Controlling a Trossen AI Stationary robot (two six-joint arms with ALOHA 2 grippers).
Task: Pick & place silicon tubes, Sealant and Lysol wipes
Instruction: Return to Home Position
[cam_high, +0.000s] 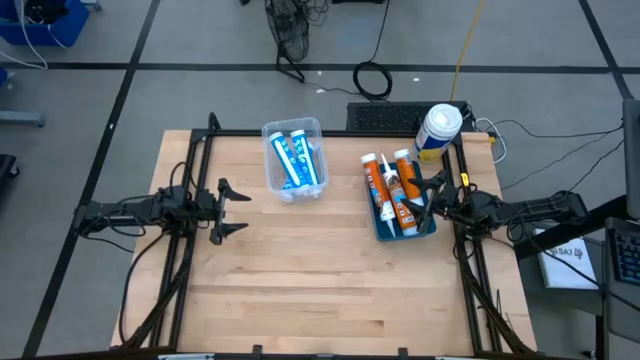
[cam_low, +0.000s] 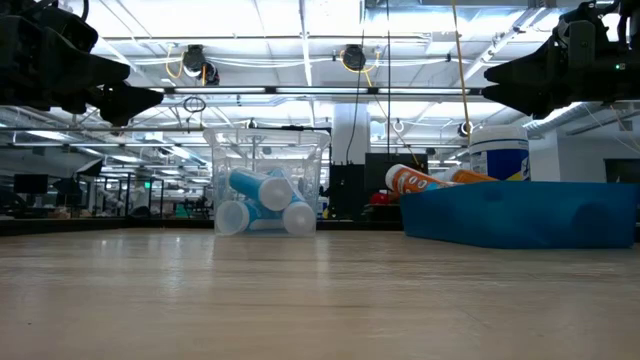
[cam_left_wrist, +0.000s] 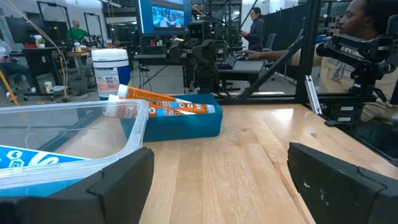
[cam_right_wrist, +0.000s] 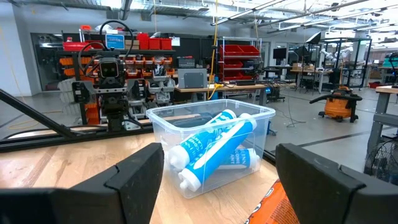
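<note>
Right gripper (cam_high: 432, 196) hovers over the blue tray (cam_high: 383, 230), fingers apart, empty; descending, they could jam between its crowded orange sealant tubes (cam_high: 390, 190) (left gripper (cam_high: 228, 209) released, waits).

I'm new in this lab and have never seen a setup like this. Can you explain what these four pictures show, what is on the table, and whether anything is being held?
These are two robot arms at a wooden table. One picture looks straight down from above, one looks level across the table top, and two come from cameras on the arms' wrists.

The left gripper hangs over bare wood with its fingers wide apart, holding nothing. The right gripper sits by the blue tray's edge, fingers apart and empty too.

On the table: a clear plastic bin with blue-and-white tubes inside, the blue tray holding orange-and-white tubes, and the Lysol wipes canister standing upright at the far edge, behind the tray.

People show in the room beyond, not at the table.
</note>
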